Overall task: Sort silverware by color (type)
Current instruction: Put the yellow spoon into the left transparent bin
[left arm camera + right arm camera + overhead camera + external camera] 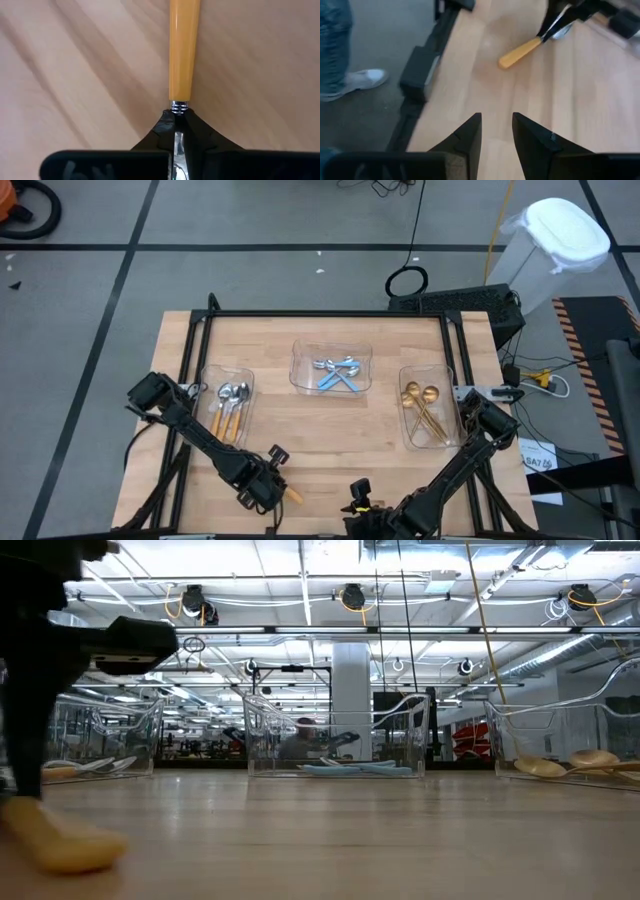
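At the table's near edge, the left gripper (272, 488) pinches an orange-handled spoon (184, 50) by its neck. The right gripper (496, 132) waits beside, fingers apart. Three trays (331, 386) beyond hold sorted spoons.

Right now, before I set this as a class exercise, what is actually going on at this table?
A two-armed robot is sorting small spoons into three clear trays. The left claw is shut on an orange-handled spoon near the table's front edge, gripping it where the handle meets the metal. The right claw hovers nearby with nothing between its fingers. The left tray already holds orange-handled spoons, the middle tray blue-handled ones, and the right tray gold ones.
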